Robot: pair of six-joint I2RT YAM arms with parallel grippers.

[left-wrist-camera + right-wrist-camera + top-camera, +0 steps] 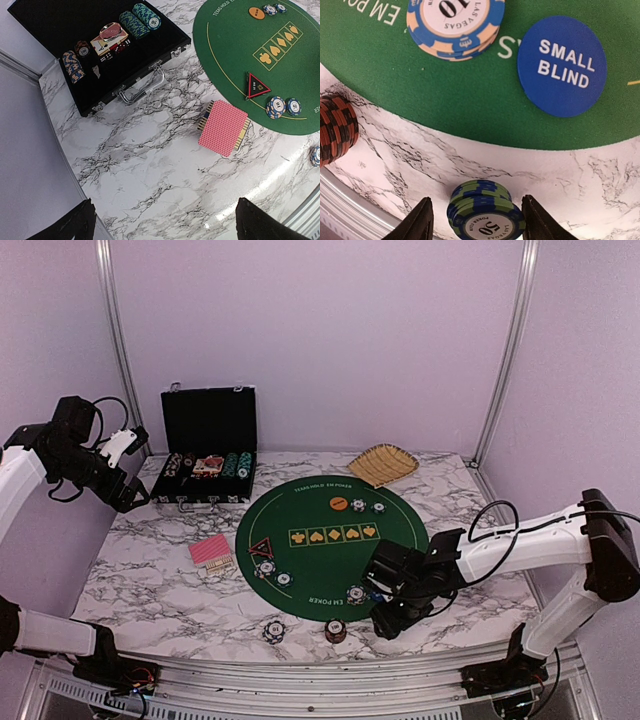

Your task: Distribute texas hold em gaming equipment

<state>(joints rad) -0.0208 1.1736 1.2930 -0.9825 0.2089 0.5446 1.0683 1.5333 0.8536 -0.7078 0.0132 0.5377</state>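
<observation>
Right gripper (477,202) straddles the 50 chips (487,220) on the tabletop (570,180) at the mat's (470,100) five o'clock (jaws apart, not clamped); left gripper (165,222) gapes, empty.

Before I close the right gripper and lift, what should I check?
1. 50 chip stack sits inside the right gripper: ok.
2. Jaws shut on it: not ok, marble shows beside one finger.
3. SMALL BLIND button and 10 chips clear of the gripper: ok.
4. Red-black chip stack clear: ok.
5. Left gripper open, out of the way: ok.
</observation>
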